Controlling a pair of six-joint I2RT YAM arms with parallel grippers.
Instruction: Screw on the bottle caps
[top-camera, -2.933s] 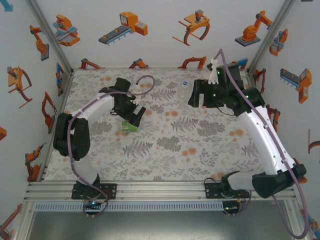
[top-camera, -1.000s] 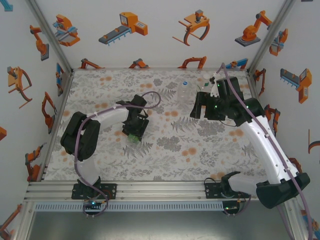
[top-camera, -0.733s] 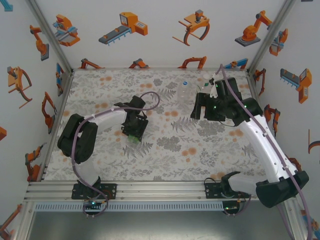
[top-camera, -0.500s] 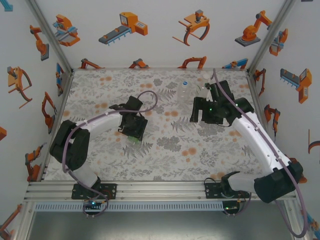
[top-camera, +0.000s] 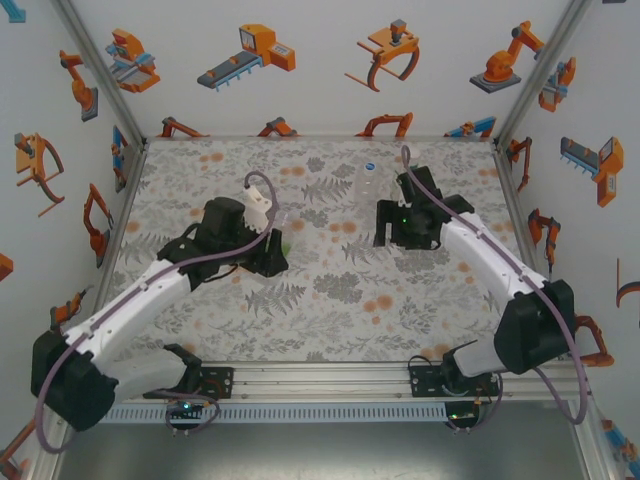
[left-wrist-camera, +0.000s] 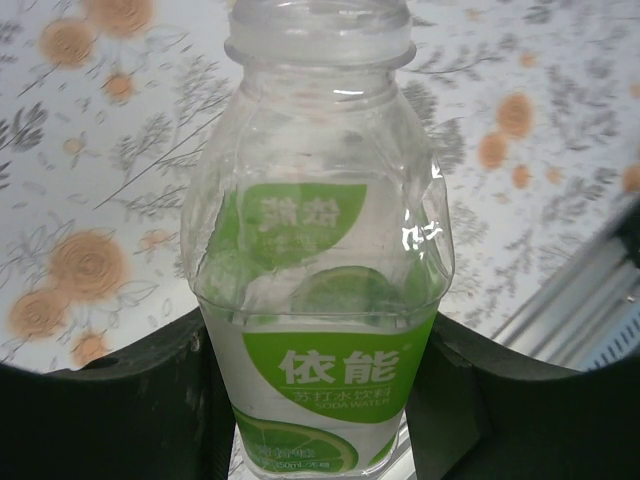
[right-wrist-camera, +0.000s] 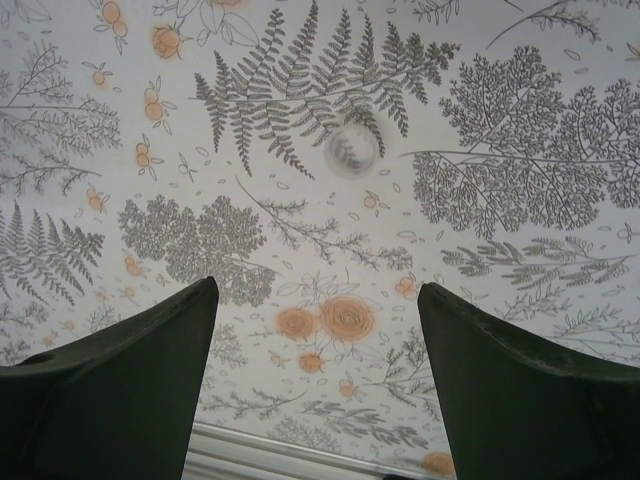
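The green-labelled bottle (left-wrist-camera: 318, 250) is clamped in the left claw (left-wrist-camera: 318, 395), gripped at the lower body on both sides, over the left-middle of the bench (top-camera: 330, 300). The right claw (right-wrist-camera: 315, 300) is held apart above the flowered surface, and a pale cap (right-wrist-camera: 351, 150) is seen lying just ahead of it. A clear bottle (top-camera: 367, 183) is stood just beyond that claw
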